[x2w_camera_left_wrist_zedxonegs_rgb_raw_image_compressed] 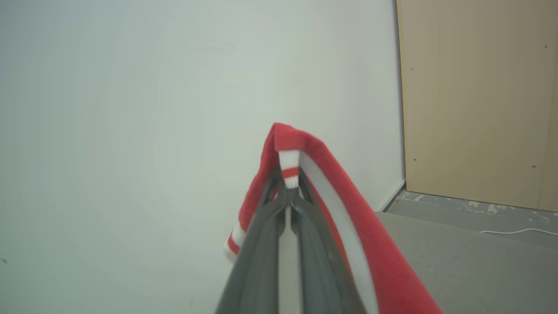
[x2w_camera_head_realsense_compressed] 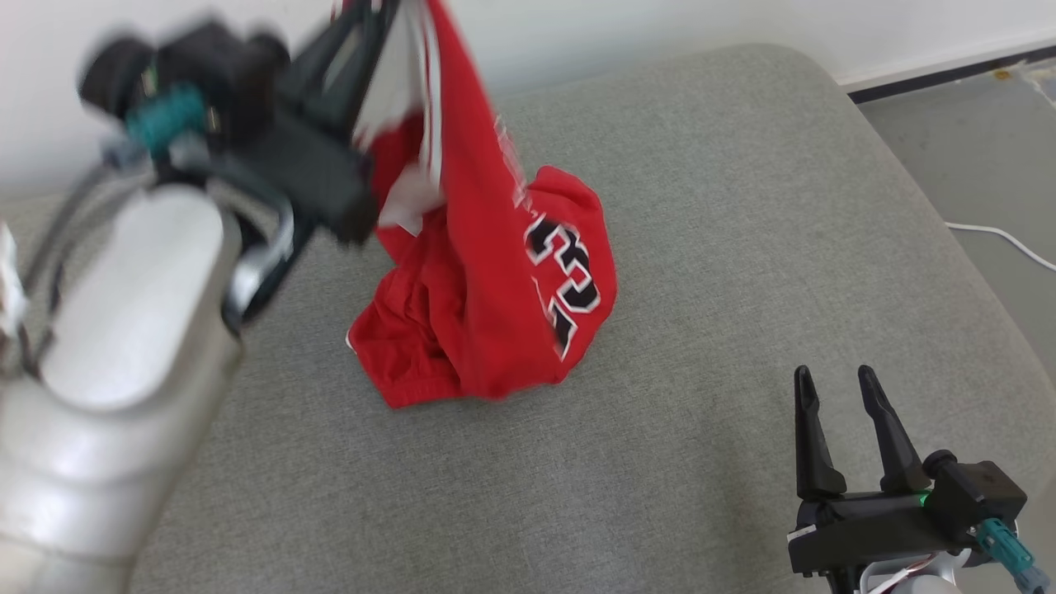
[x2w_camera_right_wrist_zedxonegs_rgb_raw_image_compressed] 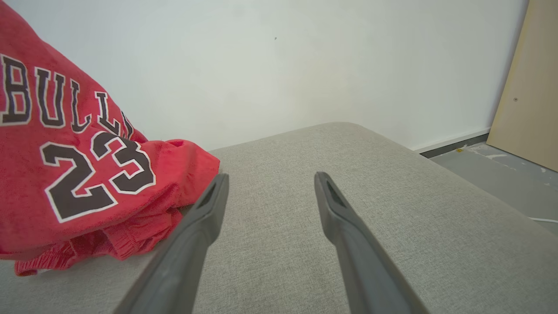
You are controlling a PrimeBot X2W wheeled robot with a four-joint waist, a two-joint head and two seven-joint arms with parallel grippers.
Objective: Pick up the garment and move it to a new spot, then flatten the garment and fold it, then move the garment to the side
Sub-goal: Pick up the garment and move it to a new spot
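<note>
The garment (x2w_camera_head_realsense_compressed: 487, 272) is a red jersey with white trim and a black number 23. It hangs stretched from my left gripper (x2w_camera_head_realsense_compressed: 388, 16) at the top of the head view, its lower part still bunched on the grey cushion (x2w_camera_head_realsense_compressed: 701, 247). In the left wrist view my left gripper (x2w_camera_left_wrist_zedxonegs_rgb_raw_image_compressed: 288, 185) is shut on the garment (x2w_camera_left_wrist_zedxonegs_rgb_raw_image_compressed: 366, 244) at a red-and-white trimmed edge. My right gripper (x2w_camera_head_realsense_compressed: 837, 384) stands open at the lower right, apart from the cloth. In the right wrist view the garment (x2w_camera_right_wrist_zedxonegs_rgb_raw_image_compressed: 83, 174) lies to the left of my right gripper (x2w_camera_right_wrist_zedxonegs_rgb_raw_image_compressed: 270, 183).
A white wall (x2w_camera_left_wrist_zedxonegs_rgb_raw_image_compressed: 130, 109) runs behind the cushion. Grey floor (x2w_camera_head_realsense_compressed: 973, 157) with a white cable (x2w_camera_head_realsense_compressed: 1002, 239) lies to the right, past the cushion's rounded edge. A tan board (x2w_camera_left_wrist_zedxonegs_rgb_raw_image_compressed: 475, 100) leans at the far right.
</note>
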